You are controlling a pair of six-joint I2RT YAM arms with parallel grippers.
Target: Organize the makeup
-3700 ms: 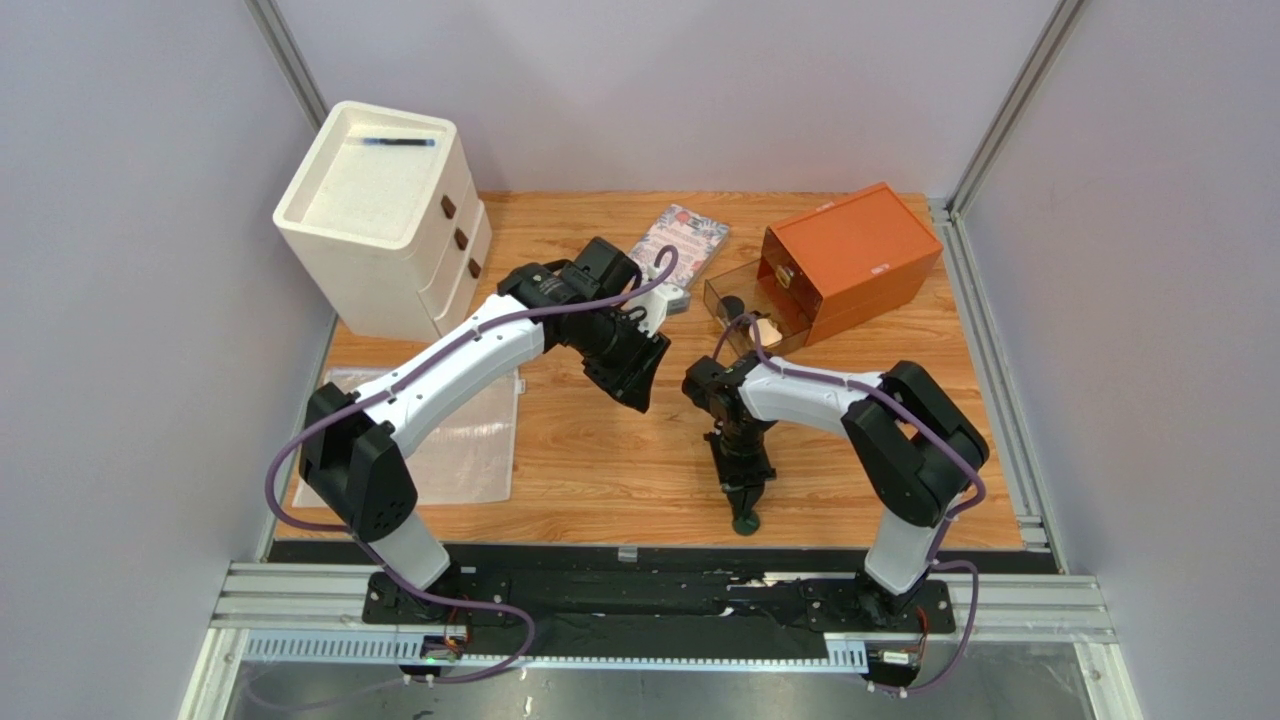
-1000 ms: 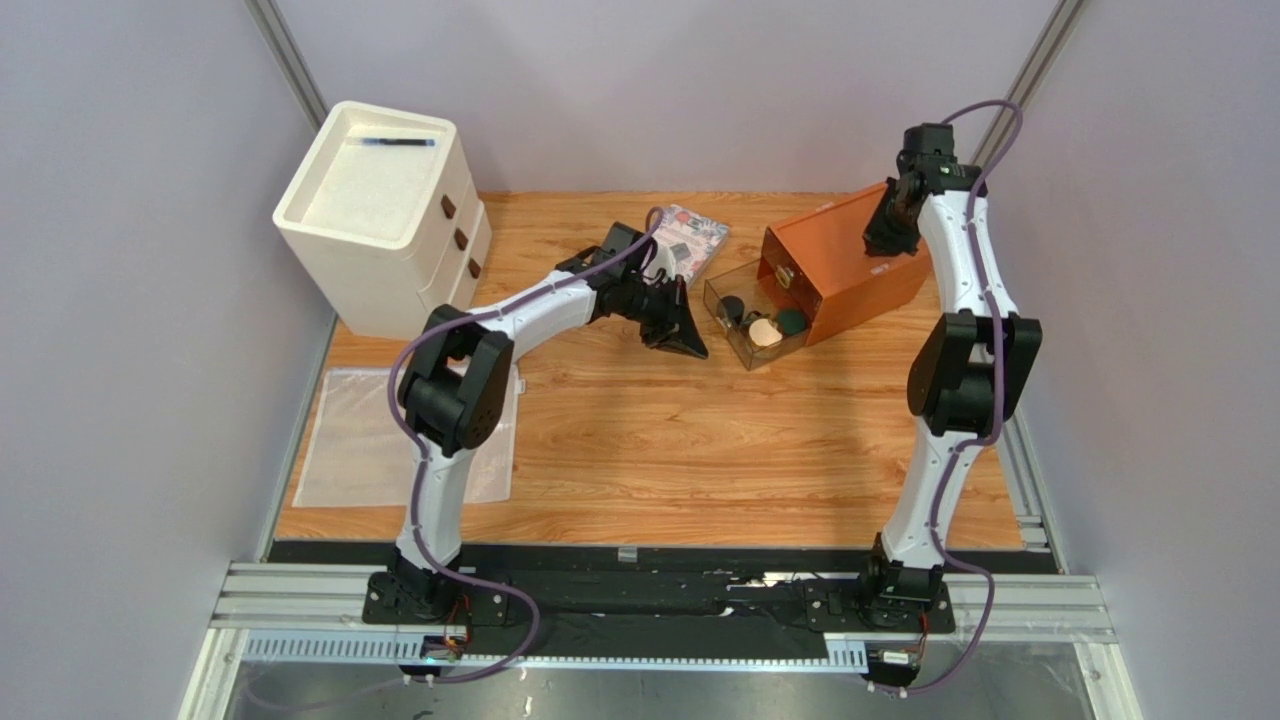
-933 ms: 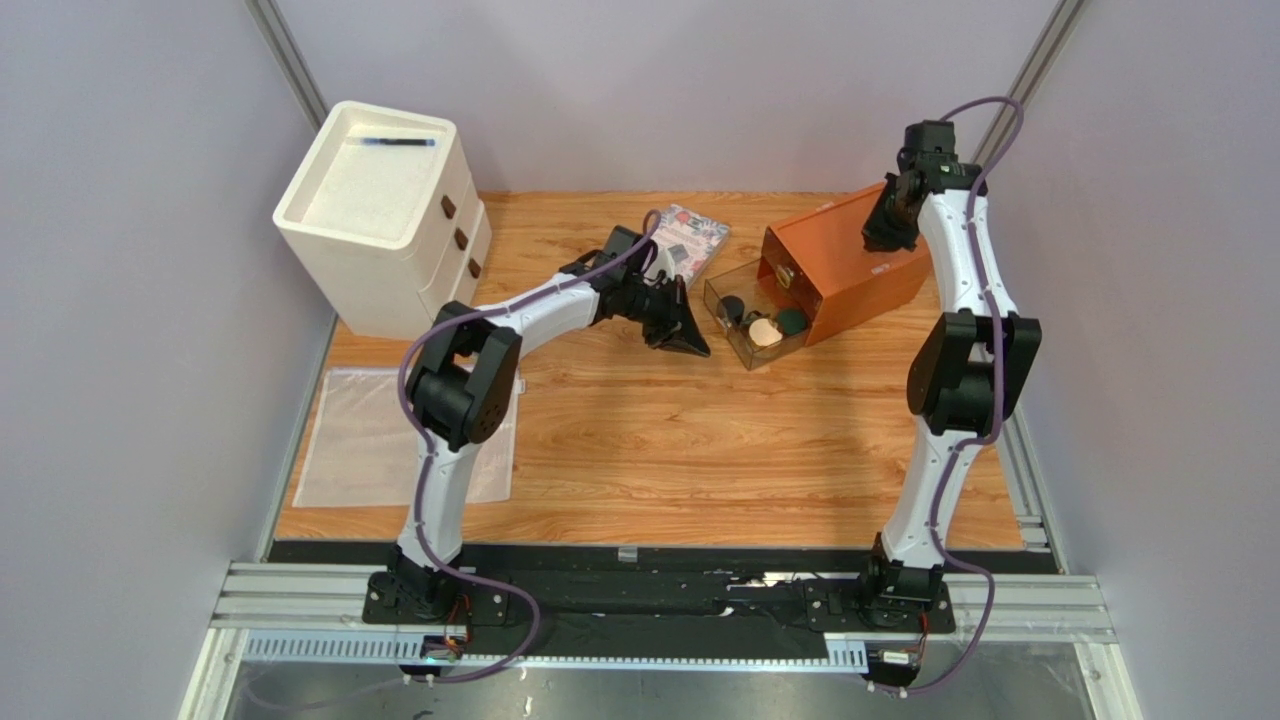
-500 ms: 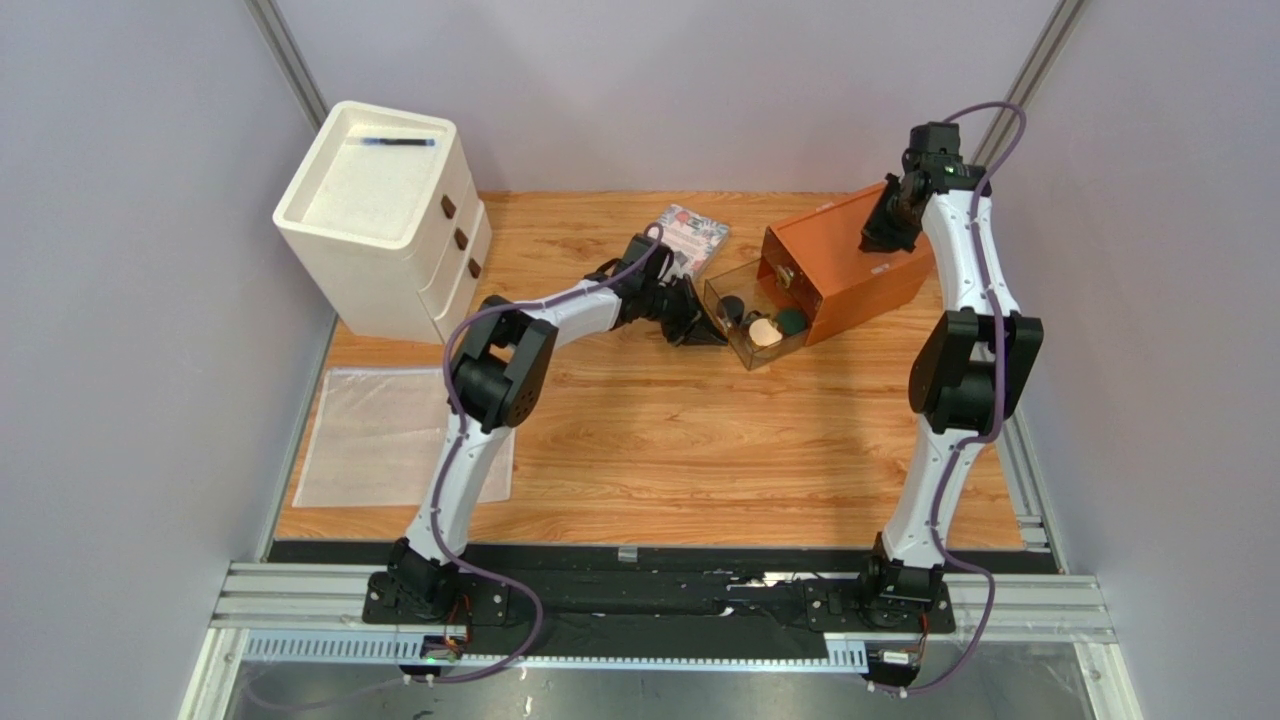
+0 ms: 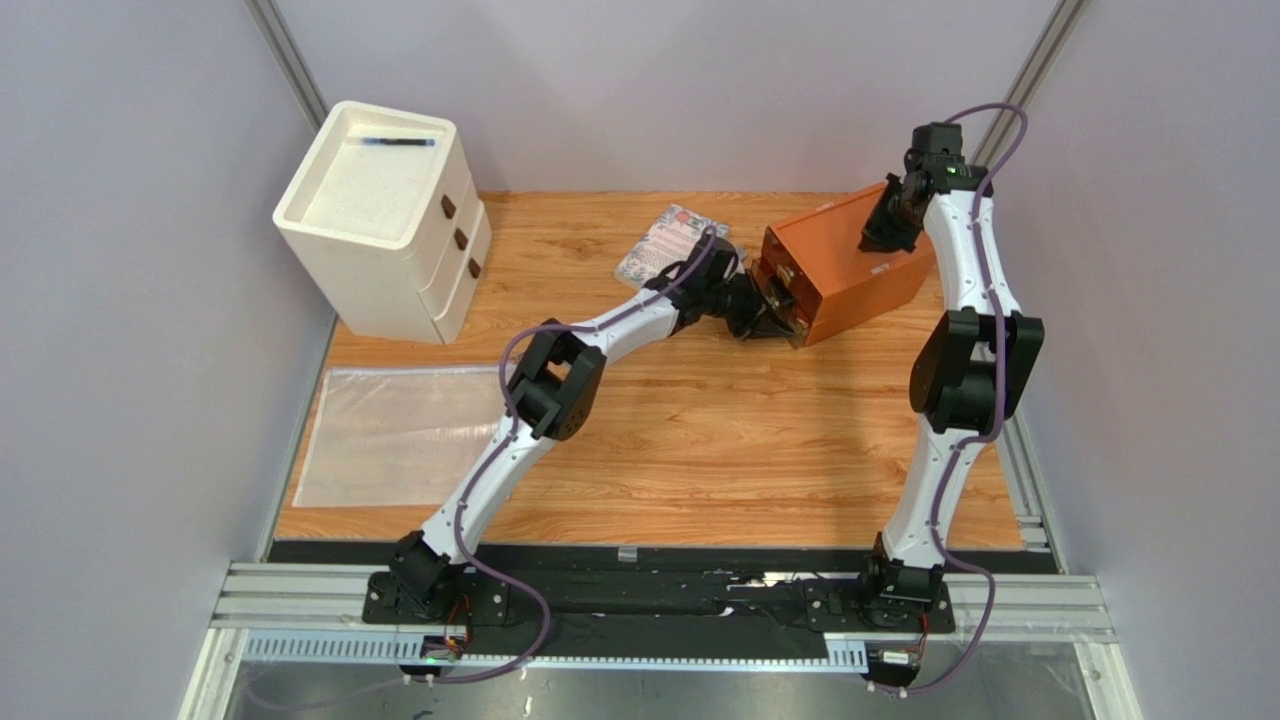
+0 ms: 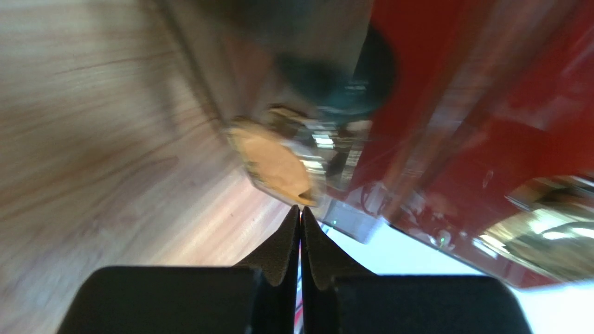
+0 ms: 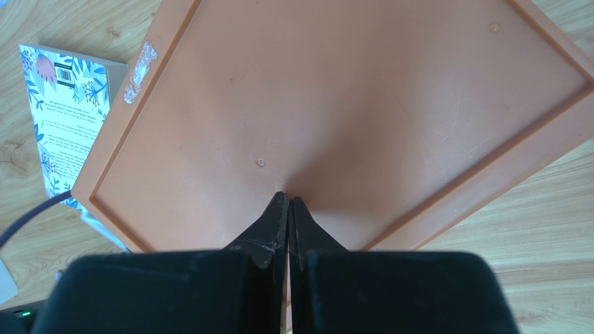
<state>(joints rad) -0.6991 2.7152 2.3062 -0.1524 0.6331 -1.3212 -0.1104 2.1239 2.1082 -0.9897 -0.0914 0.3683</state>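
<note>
The orange box (image 5: 849, 255) stands at the back right. Its clear drawer (image 6: 209, 76) shows close up and blurred in the left wrist view. Through the drawer wall I see the gold-rimmed compact (image 6: 275, 163) and a dark-green disc (image 6: 334, 69). My left gripper (image 5: 763, 311) is shut and empty, its tips (image 6: 301, 209) against the drawer front. My right gripper (image 5: 884, 228) is shut, its tips (image 7: 288, 198) resting on the orange box top (image 7: 348, 104). The tubes and the black jar are hidden.
The floral booklet (image 5: 669, 240) lies just left of the box and also shows in the right wrist view (image 7: 70, 118). A white drawer unit (image 5: 383, 210) with a black pen (image 5: 398, 141) on top stands back left. A clear plastic bag (image 5: 398, 435) lies front left.
My left arm has stretched right and its shut gripper has pushed the clear drawer into the orange box. My right gripper has moved onto the box top.
</note>
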